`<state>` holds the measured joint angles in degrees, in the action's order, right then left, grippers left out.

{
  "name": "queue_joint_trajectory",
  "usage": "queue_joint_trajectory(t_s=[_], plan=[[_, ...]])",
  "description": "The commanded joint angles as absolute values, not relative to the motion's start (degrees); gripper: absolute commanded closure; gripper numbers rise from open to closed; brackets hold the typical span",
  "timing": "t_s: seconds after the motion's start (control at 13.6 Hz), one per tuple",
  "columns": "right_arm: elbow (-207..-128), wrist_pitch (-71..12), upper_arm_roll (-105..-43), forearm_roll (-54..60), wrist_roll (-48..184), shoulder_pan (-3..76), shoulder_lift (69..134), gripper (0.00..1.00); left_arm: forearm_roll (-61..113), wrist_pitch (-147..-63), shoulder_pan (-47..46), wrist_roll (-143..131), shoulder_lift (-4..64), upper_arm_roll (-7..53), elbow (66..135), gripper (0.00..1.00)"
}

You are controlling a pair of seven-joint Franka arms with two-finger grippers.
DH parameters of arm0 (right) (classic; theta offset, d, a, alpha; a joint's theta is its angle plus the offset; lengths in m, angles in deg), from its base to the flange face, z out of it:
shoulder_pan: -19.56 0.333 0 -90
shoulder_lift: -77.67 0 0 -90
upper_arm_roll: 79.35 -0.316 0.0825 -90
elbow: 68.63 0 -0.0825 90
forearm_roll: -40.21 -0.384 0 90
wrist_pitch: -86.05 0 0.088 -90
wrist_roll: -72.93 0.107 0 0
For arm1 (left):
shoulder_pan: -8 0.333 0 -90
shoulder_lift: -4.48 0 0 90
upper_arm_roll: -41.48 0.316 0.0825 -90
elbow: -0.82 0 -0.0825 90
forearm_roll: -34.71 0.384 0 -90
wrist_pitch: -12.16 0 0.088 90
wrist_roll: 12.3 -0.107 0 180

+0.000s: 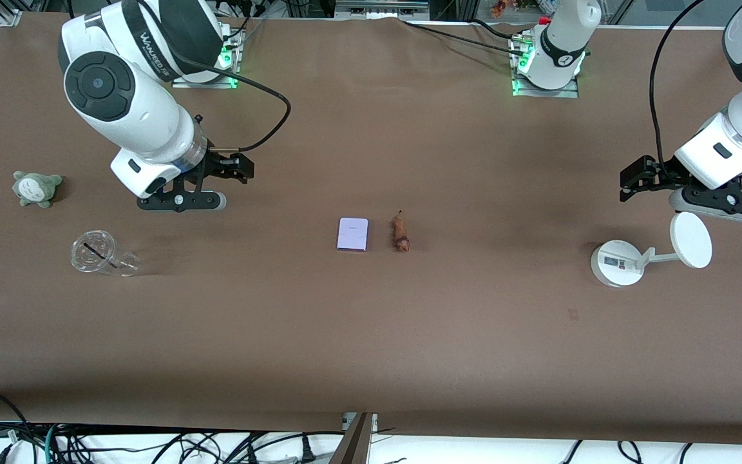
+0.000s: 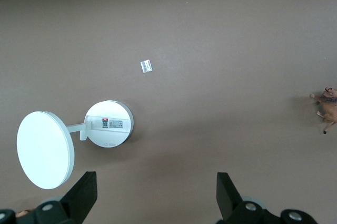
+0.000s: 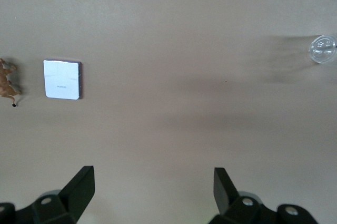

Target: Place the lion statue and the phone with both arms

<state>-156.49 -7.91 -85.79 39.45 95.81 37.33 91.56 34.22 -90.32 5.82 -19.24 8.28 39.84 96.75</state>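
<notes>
My left gripper (image 1: 699,193) hangs open and empty at the front view's right edge, over the white stand (image 1: 616,263). My right gripper (image 1: 200,190) hangs open at upper left. The phone (image 1: 352,234) lies flat at centre, the lion statue (image 1: 400,233) just beside it, apart.

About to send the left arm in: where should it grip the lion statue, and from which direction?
Come straight down and pinch the lion statue across its slim body at the middle, probably. It stands on its feet on the table, long axis running toward the front camera, so the flanks are the narrow pair. The phone lies close beside it, toward the right arm's end; keep that finger tight in.
</notes>
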Motion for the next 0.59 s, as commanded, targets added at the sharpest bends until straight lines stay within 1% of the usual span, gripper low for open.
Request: queue_joint_trajectory(t_s=[0.0, 0.51], plan=[[-154.5, -6.85, -85.33, 38.8, 95.25, 36.96, 91.39, 0.0, 34.97, -89.27, 5.71, -19.68, 8.17, 39.89, 95.66, 0.0], [-154.58, -6.85, -85.33, 39.24, 95.69, 37.23, 91.3, 0.0, 34.88, -89.27, 5.62, -19.42, 8.17, 39.81, 95.75, 0.0]])
